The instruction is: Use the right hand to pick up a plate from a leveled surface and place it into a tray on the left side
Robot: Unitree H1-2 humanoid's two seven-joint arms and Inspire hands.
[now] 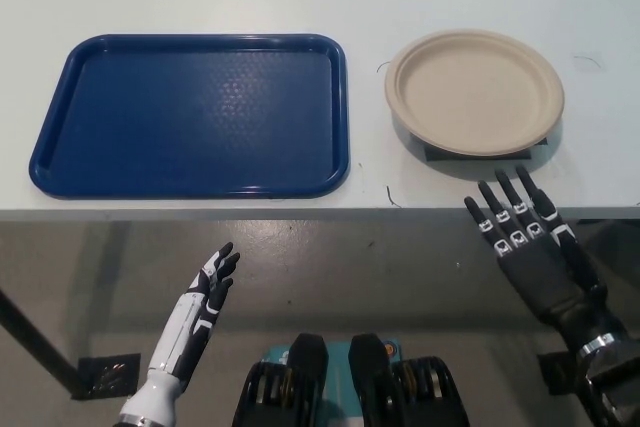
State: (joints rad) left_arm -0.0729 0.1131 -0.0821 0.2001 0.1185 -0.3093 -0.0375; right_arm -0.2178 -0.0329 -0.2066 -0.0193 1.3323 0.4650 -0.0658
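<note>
A beige round plate (474,91) rests on a low dark stand at the right of the white table. An empty blue tray (192,114) lies on the table's left half. My black right hand (524,244) is open with fingers spread, its fingertips at the table's front edge just below the plate, not touching it. My white left hand (207,294) hangs open below the table edge at the lower left, holding nothing.
The white table (370,182) ends in a front edge running across the picture's middle. A dark stand (438,153) peeks out under the plate. Below the edge lies grey floor with a dark table leg (35,349) at the lower left.
</note>
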